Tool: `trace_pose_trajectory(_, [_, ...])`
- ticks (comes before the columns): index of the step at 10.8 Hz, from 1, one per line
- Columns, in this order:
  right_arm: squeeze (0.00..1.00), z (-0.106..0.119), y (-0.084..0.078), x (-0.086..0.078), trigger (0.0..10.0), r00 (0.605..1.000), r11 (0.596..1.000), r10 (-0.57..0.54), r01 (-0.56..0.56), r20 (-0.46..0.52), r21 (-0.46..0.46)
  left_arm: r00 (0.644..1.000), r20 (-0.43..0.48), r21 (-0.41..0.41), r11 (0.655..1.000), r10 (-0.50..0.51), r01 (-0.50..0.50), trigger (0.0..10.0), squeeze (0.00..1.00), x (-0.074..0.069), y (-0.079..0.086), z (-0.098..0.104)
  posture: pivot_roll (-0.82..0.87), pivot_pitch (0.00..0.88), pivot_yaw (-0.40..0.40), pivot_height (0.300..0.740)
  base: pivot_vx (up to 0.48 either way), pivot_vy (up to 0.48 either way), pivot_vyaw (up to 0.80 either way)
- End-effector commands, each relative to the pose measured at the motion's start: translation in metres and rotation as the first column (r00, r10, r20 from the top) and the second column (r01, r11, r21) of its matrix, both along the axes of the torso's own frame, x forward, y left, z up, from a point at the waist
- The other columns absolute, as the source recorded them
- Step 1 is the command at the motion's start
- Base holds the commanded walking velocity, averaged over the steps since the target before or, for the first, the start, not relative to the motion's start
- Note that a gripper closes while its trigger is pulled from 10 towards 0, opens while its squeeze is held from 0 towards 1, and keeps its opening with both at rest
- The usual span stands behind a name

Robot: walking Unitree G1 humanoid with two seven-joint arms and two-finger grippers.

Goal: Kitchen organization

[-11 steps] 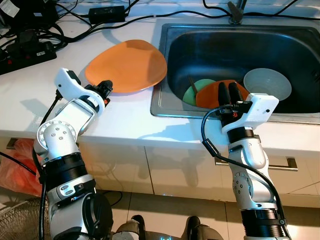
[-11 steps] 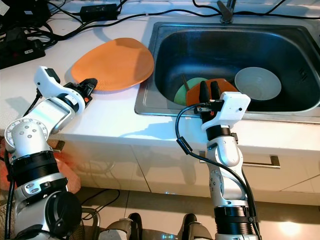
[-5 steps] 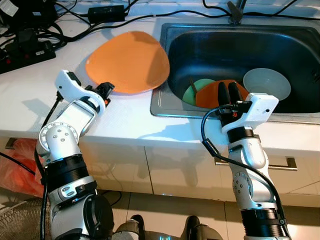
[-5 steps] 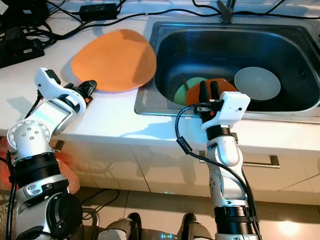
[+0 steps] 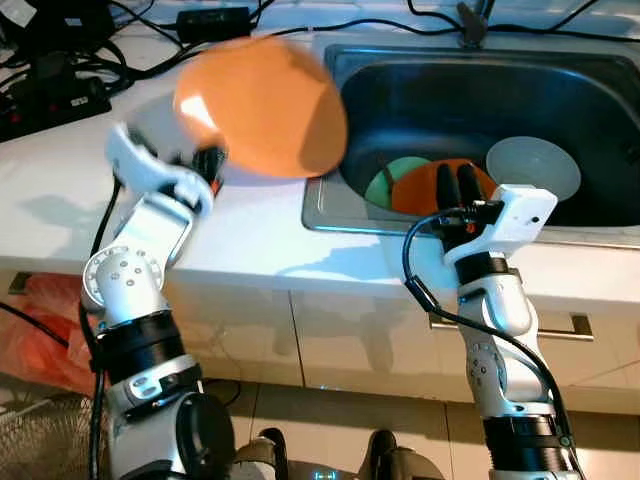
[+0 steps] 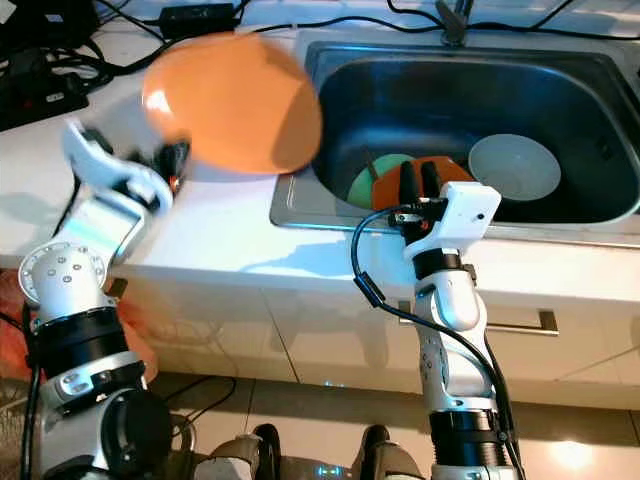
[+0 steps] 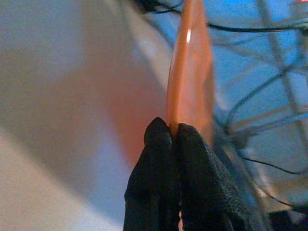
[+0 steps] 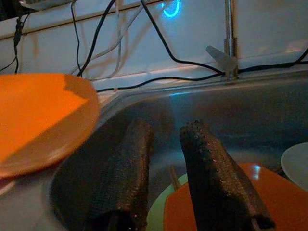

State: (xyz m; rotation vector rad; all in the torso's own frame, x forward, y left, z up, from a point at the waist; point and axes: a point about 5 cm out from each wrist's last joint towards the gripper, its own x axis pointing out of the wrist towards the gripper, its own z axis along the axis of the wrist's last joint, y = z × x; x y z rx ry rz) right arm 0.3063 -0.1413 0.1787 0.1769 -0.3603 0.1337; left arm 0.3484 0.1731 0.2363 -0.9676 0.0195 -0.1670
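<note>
Orange plate (image 5: 262, 105) lifted off counter, pinched by left gripper (image 7: 175, 139); right gripper (image 5: 457, 186) narrow.

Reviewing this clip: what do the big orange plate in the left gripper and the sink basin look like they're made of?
Orange plate: probably plastic or melamine. It is thin-edged between the left gripper fingers, with an even glossy colour and one bright highlight; glazed ceramic can't be ruled out.

Sink: stainless steel, judging by the brushed grey surface, dull reflections and thin pressed rim.
</note>
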Motion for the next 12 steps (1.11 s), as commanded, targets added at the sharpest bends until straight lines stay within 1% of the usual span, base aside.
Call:
trace_pose_trajectory(1, [0.00,-0.017,0.002,0.002,10.0,0.996,1.000,0.010,-0.011,-0.088,-0.013,0.994,0.107,-0.019,1.000,-0.008,0.010,10.0,0.00,-0.003,-0.001,0.018,0.14,0.188,0.058,0.740,0.000,0.000,0.00])
trace_pose_trajectory(4, [0.00,-0.017,0.003,0.003,10.0,0.996,1.000,0.017,-0.018,-0.086,-0.014,0.988,0.149,-0.061,0.997,-0.046,0.055,10.0,0.00,-0.007,-0.011,0.016,0.14,0.180,0.056,0.740,0.000,0.000,0.00])
trace_pose_trajectory(6, [0.00,-0.016,0.003,0.003,10.0,0.996,1.000,0.017,-0.019,-0.084,-0.015,0.981,0.186,-0.092,0.993,-0.056,0.074,10.0,0.00,-0.007,-0.016,0.018,0.14,0.174,0.055,0.740,0.000,0.000,0.00])
trace_pose_trajectory(7, [0.00,-0.015,0.004,0.004,10.0,0.996,1.000,0.020,-0.021,-0.082,-0.014,0.977,0.200,-0.094,0.992,-0.068,0.088,10.0,0.00,-0.007,-0.021,0.019,0.13,0.169,0.054,0.740,0.000,0.000,0.00])
trace_pose_trajectory(9, [0.00,-0.011,0.005,0.006,10.0,0.996,0.999,0.030,-0.028,-0.079,0.033,0.974,0.208,-0.095,0.989,-0.094,0.116,10.0,0.00,-0.007,-0.030,0.017,0.13,0.163,0.053,0.740,0.000,0.000,0.00])
trace_pose_trajectory(10, [0.00,-0.002,0.004,0.009,10.0,0.997,0.990,0.040,-0.030,-0.070,0.141,0.970,0.212,-0.055,0.990,-0.118,0.133,10.0,0.00,-0.006,-0.036,0.014,0.13,0.163,0.050,0.740,0.000,0.000,0.00])
trace_pose_trajectory(11, [0.00,0.004,0.003,0.011,10.0,0.997,0.975,0.051,-0.036,-0.063,0.221,0.966,0.220,-0.036,0.988,-0.136,0.147,10.0,0.00,-0.007,-0.040,0.013,0.13,0.163,0.051,0.740,0.000,0.000,0.00])
trace_pose_trajectory(12, [0.00,0.012,-0.001,0.015,10.0,0.996,0.940,0.066,-0.043,-0.056,0.339,0.958,0.237,-0.004,0.986,-0.160,0.166,10.0,0.00,-0.008,-0.046,0.013,0.13,0.165,0.050,0.740,0.000,0.000,0.00])
